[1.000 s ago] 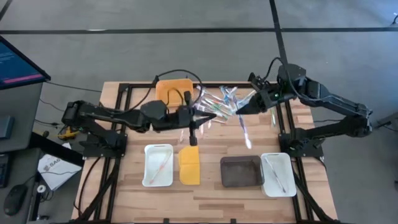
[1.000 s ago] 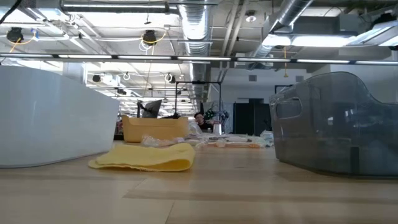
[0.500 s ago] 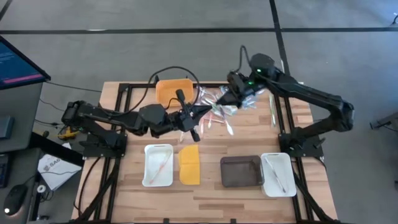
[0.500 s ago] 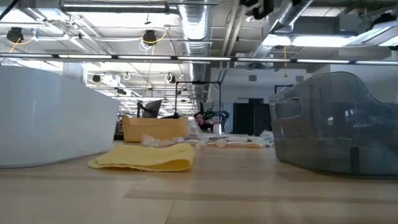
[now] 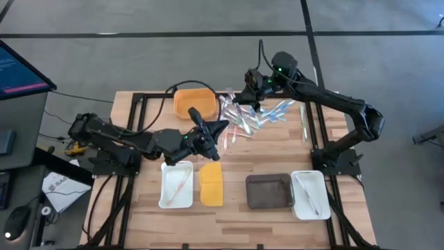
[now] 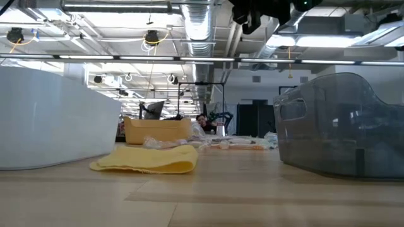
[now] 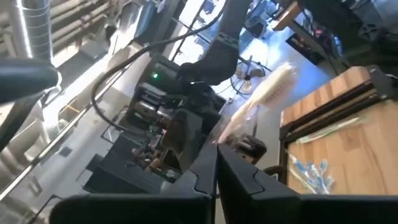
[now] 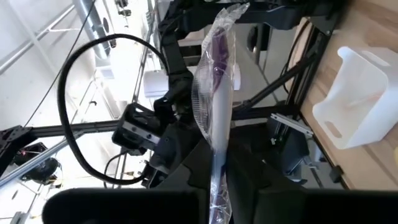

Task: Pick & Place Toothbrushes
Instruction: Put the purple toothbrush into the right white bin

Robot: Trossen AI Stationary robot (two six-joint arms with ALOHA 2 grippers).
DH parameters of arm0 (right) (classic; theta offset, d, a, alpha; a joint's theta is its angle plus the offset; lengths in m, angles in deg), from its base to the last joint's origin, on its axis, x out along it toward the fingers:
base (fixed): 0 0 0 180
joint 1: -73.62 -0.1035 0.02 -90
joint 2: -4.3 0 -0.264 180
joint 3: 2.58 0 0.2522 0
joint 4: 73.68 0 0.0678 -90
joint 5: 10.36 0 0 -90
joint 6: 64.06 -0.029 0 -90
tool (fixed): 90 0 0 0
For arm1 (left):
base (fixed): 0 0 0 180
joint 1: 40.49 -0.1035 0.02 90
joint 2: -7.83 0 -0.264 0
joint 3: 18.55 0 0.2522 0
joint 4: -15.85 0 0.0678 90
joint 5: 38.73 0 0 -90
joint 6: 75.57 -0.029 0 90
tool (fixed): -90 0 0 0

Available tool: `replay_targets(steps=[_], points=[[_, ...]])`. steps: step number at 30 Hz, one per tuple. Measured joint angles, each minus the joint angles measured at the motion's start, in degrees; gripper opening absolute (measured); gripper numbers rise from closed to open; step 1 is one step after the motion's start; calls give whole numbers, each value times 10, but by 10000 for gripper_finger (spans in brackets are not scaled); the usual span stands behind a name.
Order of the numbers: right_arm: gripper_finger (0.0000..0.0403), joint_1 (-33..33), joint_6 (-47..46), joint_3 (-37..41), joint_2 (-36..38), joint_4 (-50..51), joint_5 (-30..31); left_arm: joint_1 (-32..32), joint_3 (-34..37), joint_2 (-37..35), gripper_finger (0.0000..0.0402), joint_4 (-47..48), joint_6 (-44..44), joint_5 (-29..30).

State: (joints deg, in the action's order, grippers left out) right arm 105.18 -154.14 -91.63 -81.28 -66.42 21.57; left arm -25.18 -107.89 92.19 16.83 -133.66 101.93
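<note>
From above, the left gripper [image 5: 220,129] hangs over the wooden slatted table [image 5: 236,215], jaws pinched together, empty. The right gripper [image 5: 251,85] hovers above the loose pile of pink, green and blue plastic toothbrushes [image 5: 253,114] beside the glossy orange tub [image 5: 194,101].

At table level, a crumpled yellow cloth [image 6: 148,160] lies before a smoky translucent bin [image 6: 344,126].

The left wrist camera shows its closed fingers [image 7: 242,180] empty before a pale toothbrush in crinkly wrap [image 7: 264,99].

The right wrist camera shows a purple-handled toothbrush in clear film [image 8: 214,93] clamped between its shut fingers [image 8: 186,174], with a white moulded tray [image 8: 364,99] beyond.
</note>
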Motion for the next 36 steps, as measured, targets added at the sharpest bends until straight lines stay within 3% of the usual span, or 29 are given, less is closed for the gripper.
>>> replay_targets(steps=[9,18,31,36], points=[[24,-5,2,0,4,-9,0,-43,11,0,5,-1,41,1],[25,-8,6,0,4,-9,16,-41,11,0,52,-13,100,-10],[25,-8,0,0,4,-27,25,-45,11,5,75,-26,90,-20],[25,-8,0,0,4,-26,26,-56,11,5,107,-26,73,-47]])
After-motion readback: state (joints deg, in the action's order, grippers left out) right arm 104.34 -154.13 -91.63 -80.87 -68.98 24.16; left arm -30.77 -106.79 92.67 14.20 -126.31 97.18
